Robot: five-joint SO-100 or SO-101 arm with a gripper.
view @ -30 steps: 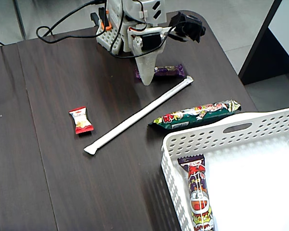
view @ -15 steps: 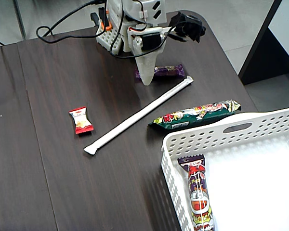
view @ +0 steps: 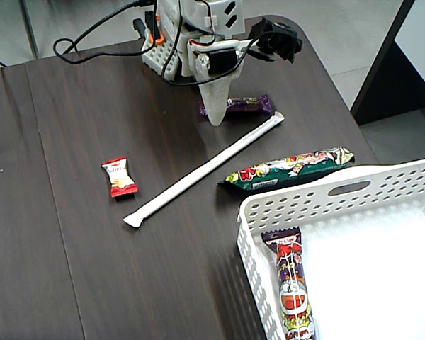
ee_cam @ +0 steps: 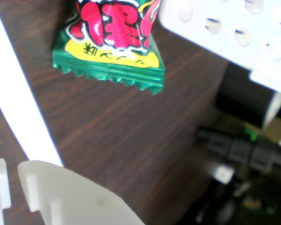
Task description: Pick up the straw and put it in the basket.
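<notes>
The counter (view: 92, 142) is showing a dark wood grain with a dull sheen. The straw (view: 205, 168) is looking like matt white paper. The basket (view: 283, 209) is reading as smooth white plastic. The green snack bar (ee_cam: 114, 40) is gleaming in glossy foil wrap, and the pincer (view: 215, 117) is appearing as matt off-white plastic.

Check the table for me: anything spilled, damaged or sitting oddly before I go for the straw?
Nothing stands out. The straw lies flat and intact on the table, diagonal, clear of the green snack bar. The basket sits upright with one snack bar inside. The gripper hangs near the straw's far end.
</notes>
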